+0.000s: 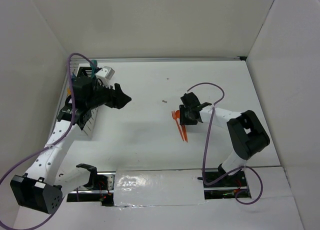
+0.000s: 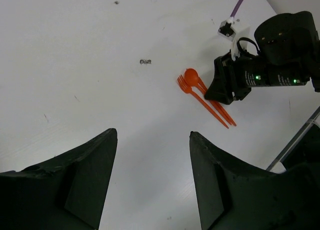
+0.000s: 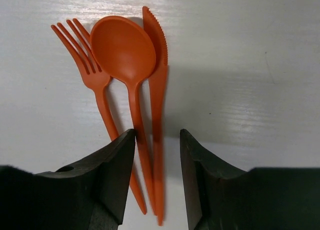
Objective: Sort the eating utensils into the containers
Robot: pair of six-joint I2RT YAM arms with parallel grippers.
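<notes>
Utensils (image 1: 180, 125) right of worktop (image 1: 145, 145) centre, right pincer (image 1: 188, 115) on them.
Top: left pincer (image 1: 121, 97) apart, empty, near containers (image 1: 86, 124) at left edge. Left wrist: same. Right wrist: fingers apart, straddling spoon (image 3: 122, 47) and knife (image 3: 157, 65) handles; fork (image 3: 95, 80) alongside.

No text, label or number is readable anywhere.

1. containers (image 1: 89, 126): mostly hidden under left arm (image 1: 75, 107), 9 o'clock on table (image 1: 150, 85); contents too small.
2. orange fork (image 3: 94, 76): middle of handle behind right gripper's left finger.
</notes>
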